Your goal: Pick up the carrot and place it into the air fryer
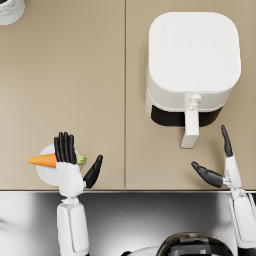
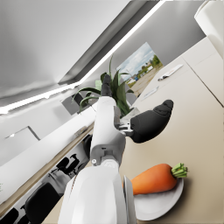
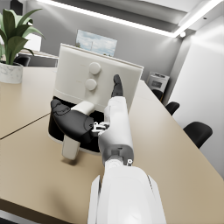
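Observation:
An orange carrot with a green stub lies on a small white plate near the table's front edge, at the left. My left hand hovers over the carrot's green end with its fingers straight and the thumb spread; it holds nothing. In the left wrist view the carrot lies on the plate below the hand, apart from it. The white air fryer stands at the right rear, its handle pointing towards me. My right hand is open just in front and right of the handle, as the right wrist view shows.
A seam splits the beige table down the middle. A white pot sits at the far left corner; in the right wrist view it holds a plant. The table's front edge runs under both wrists.

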`<action>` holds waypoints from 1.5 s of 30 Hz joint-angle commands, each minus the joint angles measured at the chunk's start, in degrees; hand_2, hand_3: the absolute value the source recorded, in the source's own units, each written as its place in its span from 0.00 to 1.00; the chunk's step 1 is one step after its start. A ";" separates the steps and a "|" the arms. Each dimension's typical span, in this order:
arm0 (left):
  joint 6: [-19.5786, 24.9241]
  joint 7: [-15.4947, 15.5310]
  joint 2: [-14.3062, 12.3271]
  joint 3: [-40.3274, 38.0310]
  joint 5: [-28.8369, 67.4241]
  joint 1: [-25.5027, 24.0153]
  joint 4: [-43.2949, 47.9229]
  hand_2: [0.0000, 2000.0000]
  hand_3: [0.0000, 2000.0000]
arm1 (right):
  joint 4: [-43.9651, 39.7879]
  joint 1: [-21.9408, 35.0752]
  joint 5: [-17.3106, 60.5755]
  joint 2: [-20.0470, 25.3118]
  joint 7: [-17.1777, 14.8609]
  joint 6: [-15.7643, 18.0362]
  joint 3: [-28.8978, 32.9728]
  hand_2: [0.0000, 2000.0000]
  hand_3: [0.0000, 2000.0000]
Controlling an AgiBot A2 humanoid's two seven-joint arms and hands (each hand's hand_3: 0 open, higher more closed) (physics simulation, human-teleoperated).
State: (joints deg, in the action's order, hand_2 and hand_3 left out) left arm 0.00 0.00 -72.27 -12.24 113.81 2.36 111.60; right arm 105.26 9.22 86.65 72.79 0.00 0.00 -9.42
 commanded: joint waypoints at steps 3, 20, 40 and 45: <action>0.00 0.00 0.12 -7.00 7.79 0.16 -0.24 0.00 0.00 | -1.22 1.56 0.07 1.03 0.00 0.00 0.56 0.00 0.00; 27.75 7.93 1.00 -3.57 50.12 2.14 -15.42 0.00 0.00 | -1.35 2.20 0.11 3.20 0.00 0.00 1.18 0.00 0.00; 5.61 1.80 1.27 -0.68 53.49 6.04 -17.41 1.00 1.00 | -11.29 4.20 0.10 6.02 0.00 0.00 -3.53 0.00 0.00; 2.66 0.65 2.86 1.43 46.05 8.78 -7.44 1.00 1.00 | -15.89 5.05 0.10 6.90 0.00 0.00 -4.44 0.00 0.00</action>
State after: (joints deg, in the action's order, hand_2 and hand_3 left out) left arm 2.31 0.57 -70.51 -11.42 157.35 9.01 99.20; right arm 91.38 13.26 86.74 79.37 0.00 0.00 -13.47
